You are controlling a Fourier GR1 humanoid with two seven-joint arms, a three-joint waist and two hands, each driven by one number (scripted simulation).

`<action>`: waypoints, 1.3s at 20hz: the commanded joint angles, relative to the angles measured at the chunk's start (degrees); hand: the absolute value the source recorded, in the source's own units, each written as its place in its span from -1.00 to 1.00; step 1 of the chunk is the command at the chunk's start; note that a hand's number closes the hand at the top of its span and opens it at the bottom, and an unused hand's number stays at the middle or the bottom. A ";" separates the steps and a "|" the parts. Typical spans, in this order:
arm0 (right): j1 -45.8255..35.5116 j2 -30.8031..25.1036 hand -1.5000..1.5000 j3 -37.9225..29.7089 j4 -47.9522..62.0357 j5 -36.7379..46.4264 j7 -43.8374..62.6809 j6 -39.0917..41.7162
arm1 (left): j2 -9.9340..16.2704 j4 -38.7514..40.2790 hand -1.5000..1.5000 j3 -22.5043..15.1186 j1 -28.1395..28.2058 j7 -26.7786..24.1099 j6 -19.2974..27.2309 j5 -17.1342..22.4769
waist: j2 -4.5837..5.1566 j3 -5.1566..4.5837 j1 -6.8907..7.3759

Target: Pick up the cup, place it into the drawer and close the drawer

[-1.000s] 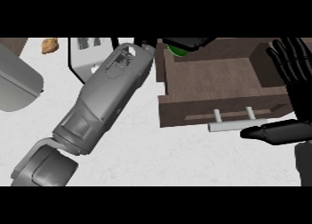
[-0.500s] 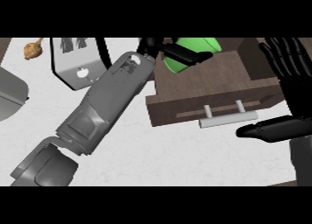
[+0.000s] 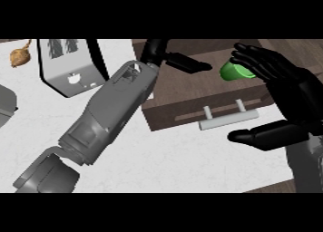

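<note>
The green cup (image 3: 235, 71) sits upper right of the frame in the open drawer (image 3: 191, 97), against the right hand's (image 3: 291, 90) spread fingers; the left hand (image 3: 181, 61), fingers extended, holds nothing; placing done; next, push the handle (image 3: 227, 120).

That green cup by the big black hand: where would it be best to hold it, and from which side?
Probably round its side wall. The cup lies tilted in the drawer, partly hidden by the right hand, whose fingers arch over it. Coming from the right suits it, since that hand is already beside it.
</note>
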 commanded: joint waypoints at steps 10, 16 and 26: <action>3.36 -10.22 1.00 13.12 -1.18 0.41 7.54 19.15 | -0.01 -3.19 -1.00 2.92 0.11 -10.62 2.66 11.42 | -1.64 -0.08 4.11; 5.30 -13.93 -1.00 14.63 -3.82 18.56 4.99 14.56 | -0.01 -1.58 -1.00 3.07 1.70 -12.71 3.32 13.01 | -2.18 -0.03 7.84; 3.50 -8.46 -1.00 23.96 25.00 39.04 -8.78 3.50 | 1.34 -6.66 -1.00 4.58 8.90 -16.51 -2.92 14.44 | -2.49 0.00 13.93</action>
